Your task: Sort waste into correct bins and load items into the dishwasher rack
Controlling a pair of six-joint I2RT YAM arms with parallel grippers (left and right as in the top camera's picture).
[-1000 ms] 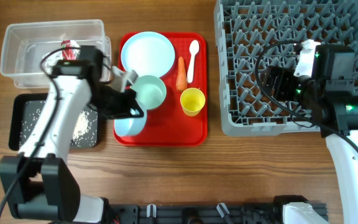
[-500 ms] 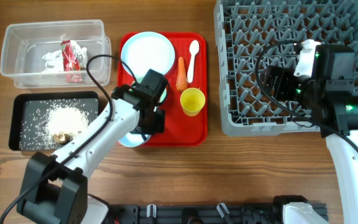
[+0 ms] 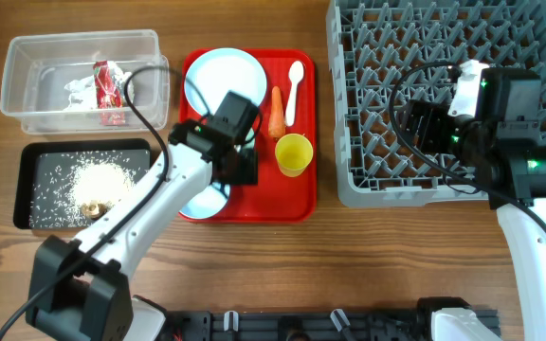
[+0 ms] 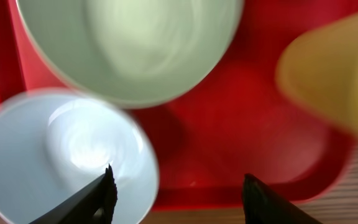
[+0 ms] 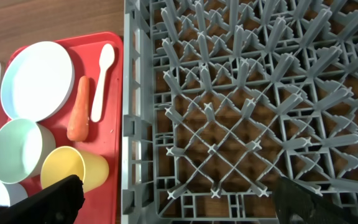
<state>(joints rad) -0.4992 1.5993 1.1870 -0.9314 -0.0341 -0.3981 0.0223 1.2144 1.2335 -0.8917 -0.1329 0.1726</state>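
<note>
Left gripper (image 4: 179,182) gapes empty at front edge of red tray (image 4: 229,155); right gripper (image 5: 179,194) gapes empty over rack (image 5: 229,93).

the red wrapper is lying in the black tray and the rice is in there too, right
Not quite. The red wrapper lies in the clear tub, next to the tissue, not in the black tray. The rice is in the black tray, as you say. The overhead view shows this.

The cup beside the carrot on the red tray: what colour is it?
The cup is plain yellow, clearest in the overhead view.
</note>
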